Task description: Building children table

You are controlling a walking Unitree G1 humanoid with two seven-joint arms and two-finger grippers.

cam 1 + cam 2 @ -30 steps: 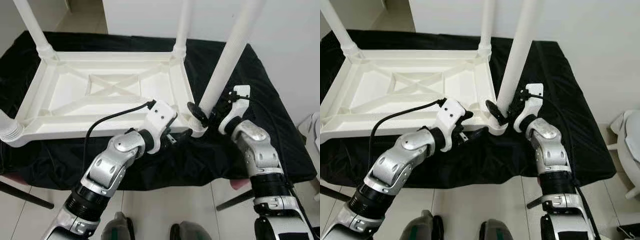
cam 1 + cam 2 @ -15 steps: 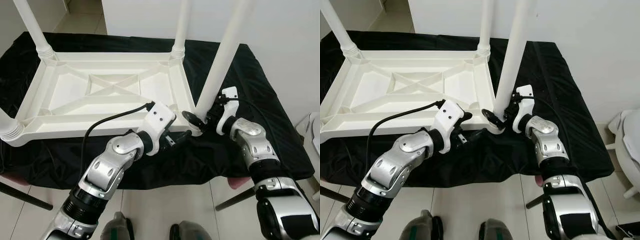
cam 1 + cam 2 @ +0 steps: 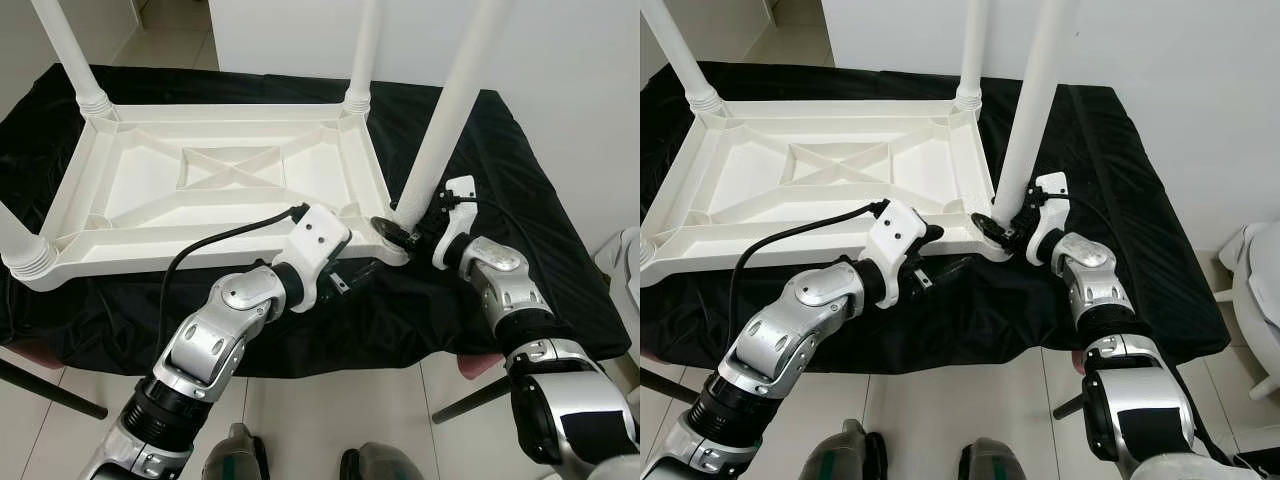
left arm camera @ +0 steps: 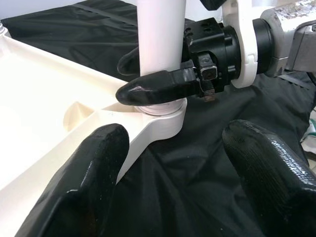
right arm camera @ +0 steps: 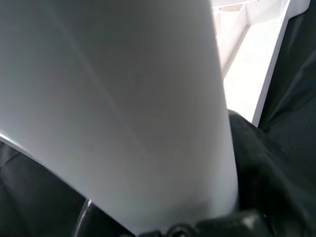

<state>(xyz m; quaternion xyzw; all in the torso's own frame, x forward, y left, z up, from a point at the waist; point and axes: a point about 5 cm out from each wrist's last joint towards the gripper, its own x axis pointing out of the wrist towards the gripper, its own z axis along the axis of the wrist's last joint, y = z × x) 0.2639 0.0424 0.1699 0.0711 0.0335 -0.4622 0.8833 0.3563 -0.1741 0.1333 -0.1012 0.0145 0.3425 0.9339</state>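
The white plastic children's table lies upside down on a surface draped in black cloth, underside ribs facing up. The near right table leg stands in its corner socket, leaning slightly from vertical. The right gripper is clamped on this leg just above the socket; in the left wrist view one black finger wraps the front of the tube. The left gripper sits at the table's near edge beside the same corner, fingers spread apart and gripping nothing.

Step in hand, as judged: seating this leg in its socket. The next move likely calls for straightening the leg and pressing or turning it home while the left gripper steadies the frame.

Whether the leg is fully seated cannot be told. The tops of all the legs are cut off. The near left leg shows at the frame edge. The right wrist view is close and blurred on the leg.
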